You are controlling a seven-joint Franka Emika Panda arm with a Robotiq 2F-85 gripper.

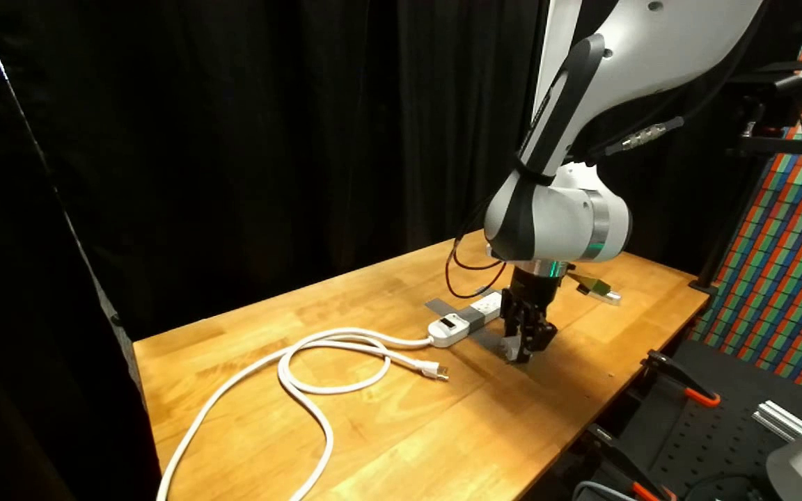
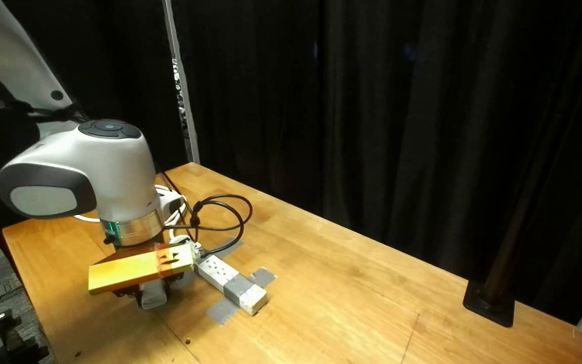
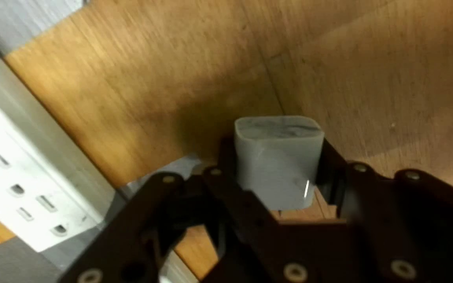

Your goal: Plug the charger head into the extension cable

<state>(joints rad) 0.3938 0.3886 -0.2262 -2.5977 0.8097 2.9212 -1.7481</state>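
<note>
Glossy plastic, grained wood

In the pincer (image 3: 277, 162), the charger head (image 3: 277, 171) looks like smooth, glossy plastic. Beside the pincer, the extension cable (image 3: 26, 169) appears smooth plastic; below, the counter (image 2: 346, 303) is grained wood; behind, the curtain (image 2: 372, 151) is matt cloth.

We see the charger (image 3: 277, 169), a small pale block with rounded edges, held near the power strip (image 2: 219, 273) but apart from it. The strip lies flat, long and white, dark slots facing up; we follow its thick white cord (image 1: 328, 392) through loose loops.
</note>
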